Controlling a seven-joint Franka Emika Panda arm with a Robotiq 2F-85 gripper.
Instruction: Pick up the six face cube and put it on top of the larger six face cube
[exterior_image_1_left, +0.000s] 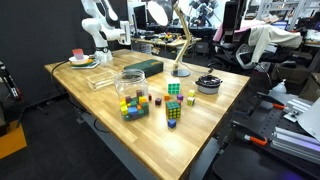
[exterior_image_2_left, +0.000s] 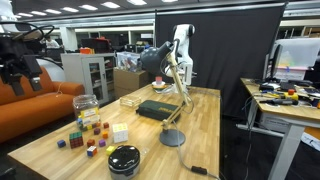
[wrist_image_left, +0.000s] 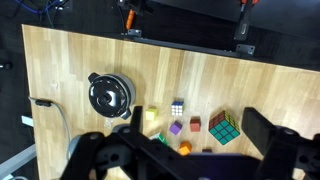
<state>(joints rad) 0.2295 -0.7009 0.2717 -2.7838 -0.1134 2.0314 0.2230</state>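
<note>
My gripper (wrist_image_left: 190, 142) hangs high, fingers spread apart and empty. The six face cube (wrist_image_left: 224, 128) sits on the table (wrist_image_left: 70, 60) below and ahead, off toward my right finger. The larger six face cube (wrist_image_left: 177, 108) lies near it, further ahead and leftward. I see no long axis and no readable writing.

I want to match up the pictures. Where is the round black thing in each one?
In an exterior view: the round black thing sits near the right edge of the table.
In an exterior view: bottom centre, at the table's near end.
Wrist view: left of centre.
Shared landmark: the pale puzzle cube near it.
</note>
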